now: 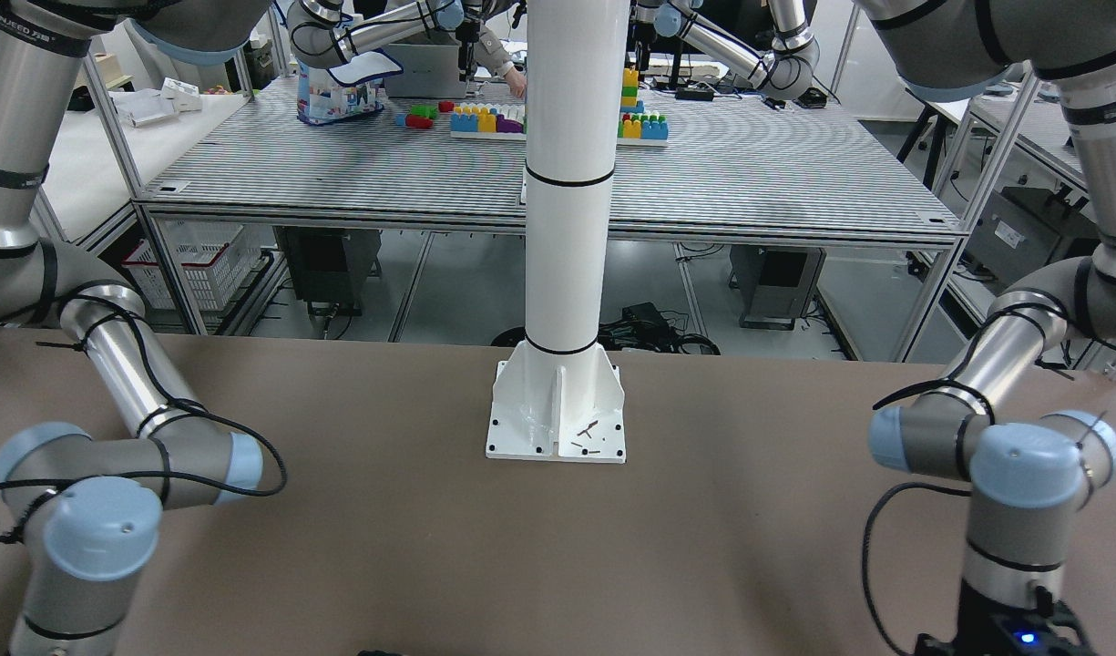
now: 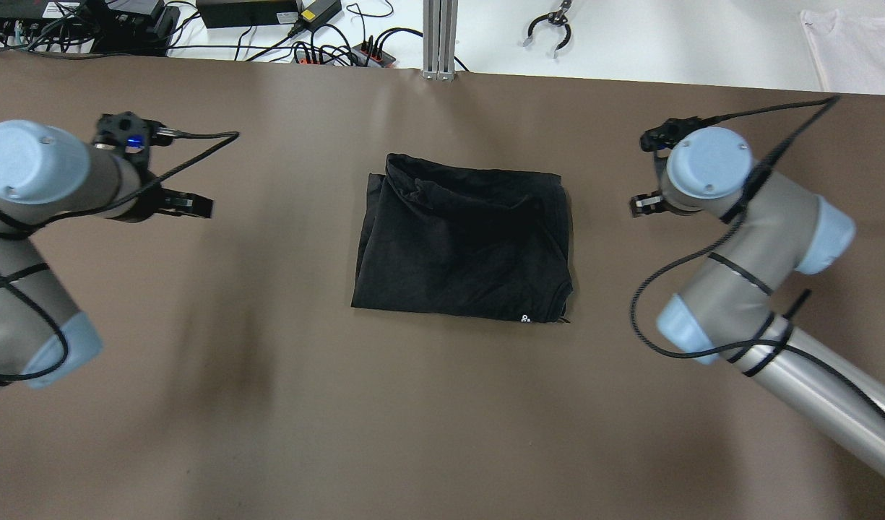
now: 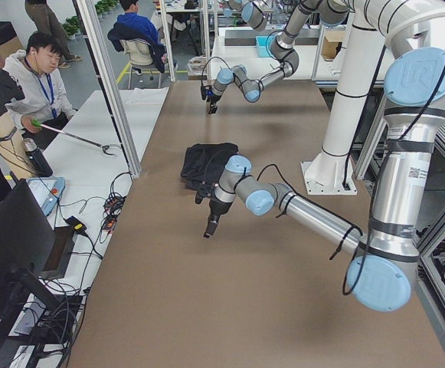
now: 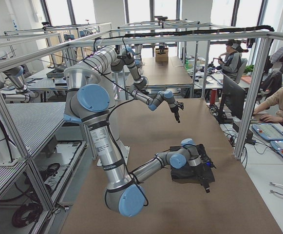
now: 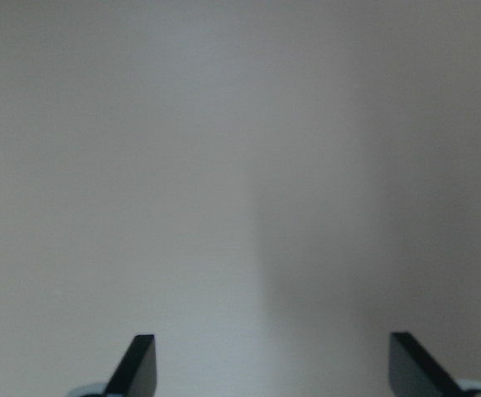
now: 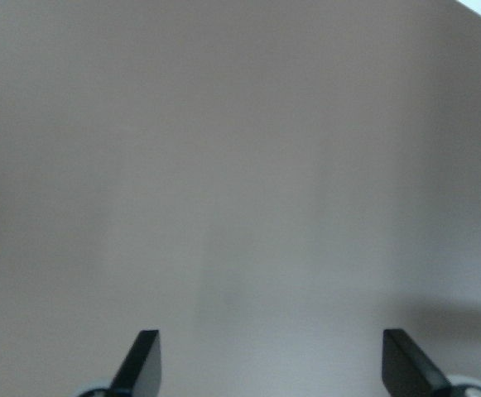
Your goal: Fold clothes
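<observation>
Lying flat mid-table, the clothes (image 2: 462,245) are one black garment folded into a rough rectangle on the brown table (image 2: 269,404). Fabric is bunched and creased at the far left corner. A small white logo (image 2: 524,318) shows at the near right corner. Nothing is touching it.

My left gripper (image 2: 191,206) hangs off to the garment's left, well apart from it, above bare table. The left wrist view shows my two dark fingers (image 5: 139,365) spread wide with only tabletop between them, holding nothing. My right gripper (image 2: 643,204) sits on the other side, nearer the garment's right edge but not in contact. Its fingers (image 6: 143,362) are also spread wide, over bare table, empty. The garment lies between the two grippers.

From the front view, my white pole (image 1: 568,182) stands on its base plate (image 1: 558,437) at the table's back edge, with a few small dark bits lying on the plate.
</observation>
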Available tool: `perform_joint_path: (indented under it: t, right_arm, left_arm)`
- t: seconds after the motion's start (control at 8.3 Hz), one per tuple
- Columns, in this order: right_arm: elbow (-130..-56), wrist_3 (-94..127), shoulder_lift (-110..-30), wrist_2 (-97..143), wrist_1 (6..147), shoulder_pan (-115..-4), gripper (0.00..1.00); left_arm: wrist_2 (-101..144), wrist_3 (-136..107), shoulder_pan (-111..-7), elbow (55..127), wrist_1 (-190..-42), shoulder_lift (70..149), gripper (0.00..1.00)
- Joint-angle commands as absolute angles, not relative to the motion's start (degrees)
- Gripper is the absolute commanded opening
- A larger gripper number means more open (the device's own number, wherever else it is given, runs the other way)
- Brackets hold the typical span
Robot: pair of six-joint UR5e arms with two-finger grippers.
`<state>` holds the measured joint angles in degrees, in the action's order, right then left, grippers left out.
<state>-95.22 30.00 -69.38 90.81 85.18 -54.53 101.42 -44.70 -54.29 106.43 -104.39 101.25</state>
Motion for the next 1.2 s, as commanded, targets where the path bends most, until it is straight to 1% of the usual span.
perform_joint_path:
  t: [0.0, 0.24, 0.36, 0.6, 1.08]
  right_arm:
    - [-103.5, 9.4, -82.0, 88.7, 85.7, -66.0, 0.94]
    - [-104.1, -2.1, -84.9, 88.7, 85.5, -73.9, 0.94]
    - [-104.6, -2.2, -87.3, 88.7, 84.7, -76.1, 0.94]
    - [-106.6, -2.3, -92.3, 88.5, 81.2, -78.6, 0.94]
    - [-108.1, 0.6, -92.4, 89.6, 81.2, -78.7, 0.94]
  left_arm:
    - [101.4, -24.1, -67.6, 108.4, -104.4, 90.6, 1.0]
    - [101.3, -14.3, -76.3, 108.1, -104.4, 87.5, 1.0]
    - [101.2, -14.2, -78.1, 108.5, -104.5, 85.6, 1.0]
    - [101.0, -14.1, -79.1, 108.1, -104.5, 82.3, 1.0]
    - [98.5, -15.9, -79.4, 111.9, -104.8, 82.4, 1.0]
